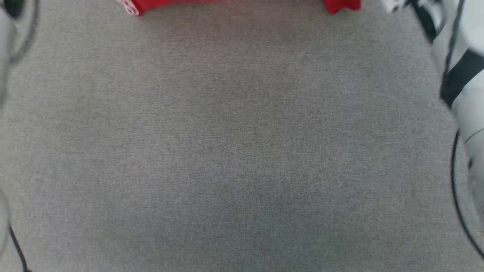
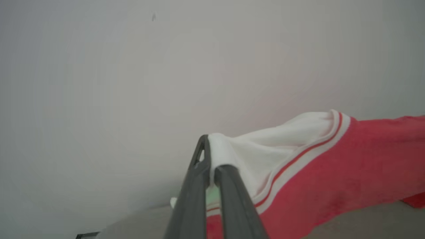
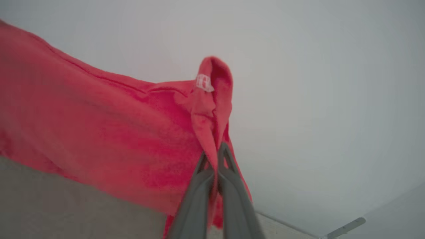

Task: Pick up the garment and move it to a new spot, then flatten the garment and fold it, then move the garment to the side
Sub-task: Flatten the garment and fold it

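A small white label (image 3: 204, 82) sits on the garment (image 3: 99, 132). Its print is too blurred to read.

The garment (image 2: 332, 166) is bright red with a white sleeve (image 2: 265, 149) trimmed in red-and-white stripes, the surface (image 1: 242, 151) is speckled grey, and the left gripper (image 2: 212, 159) and right gripper (image 3: 214, 156) are dark grey.

A grey, finely woven fabric covers the tabletop (image 1: 242, 151), evenly lit, with a soft darker patch toward its near middle. Behind it rises a plain pale wall (image 2: 132, 83), marked by one small dark speck (image 2: 153, 16) high up; the light is diffuse, the shadows soft
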